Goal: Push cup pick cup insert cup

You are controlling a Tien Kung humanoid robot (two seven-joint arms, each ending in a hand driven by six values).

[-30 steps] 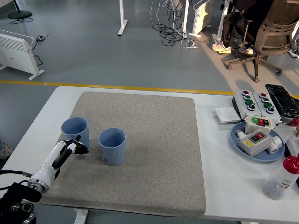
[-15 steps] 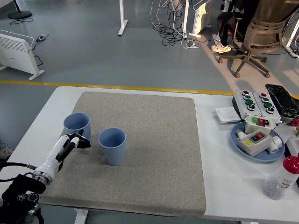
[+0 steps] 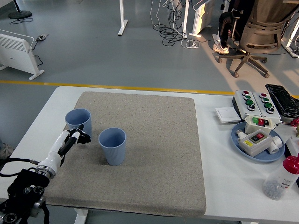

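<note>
Left hand [image 3: 77, 138] beside two blue cups [image 3: 112, 145]

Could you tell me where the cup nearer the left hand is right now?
In the head view, that cup stands upright near the left edge of the grey mat, just behind the left hand and left of the other blue cup.

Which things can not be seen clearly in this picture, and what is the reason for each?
- Head view: whether the left hand touches the rear blue cup; the hand covers the cup's lower side.
- Head view: the right hand, outside the picture.
- Head view: the black tray and the bottle, cut by the right edge.
- Head view: labels on the button boxes, too small.
</note>
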